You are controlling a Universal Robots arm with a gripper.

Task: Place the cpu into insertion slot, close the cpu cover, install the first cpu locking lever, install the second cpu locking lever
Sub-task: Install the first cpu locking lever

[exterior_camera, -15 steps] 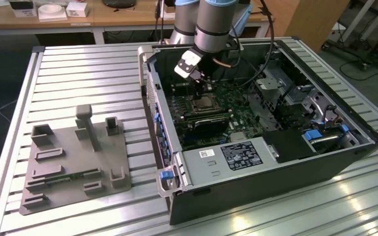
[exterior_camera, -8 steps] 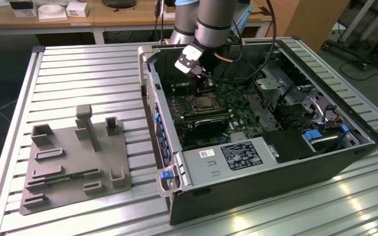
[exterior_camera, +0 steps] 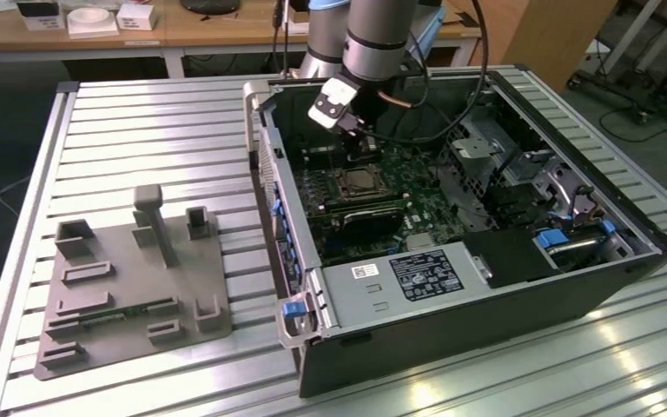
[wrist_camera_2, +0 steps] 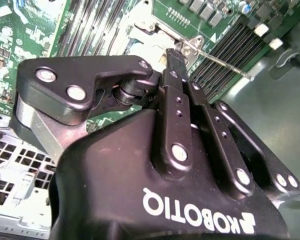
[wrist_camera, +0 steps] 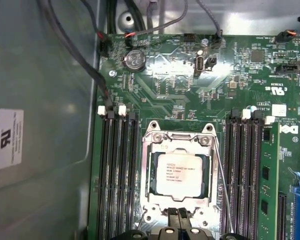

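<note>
I record a green circuit board (wrist_camera: 165, 95), black memory slots (wrist_camera: 115, 180), a silvery cpu cover (wrist_camera: 179, 143) and a pale silvery-grey cpu (wrist_camera: 176, 173).

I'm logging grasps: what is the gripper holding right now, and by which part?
Nothing: the gripper is shut and empty, its tips at the edge of the metal cover; the chip lies under it.

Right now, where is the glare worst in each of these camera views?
In the first wrist view, light flares white on the green circuit board beside the cpu, whose top is evenly lit; in the second wrist view, the cpu cover is washed out beyond the dark gripper; in the exterior view, the table slats mirror bright patches.
</note>
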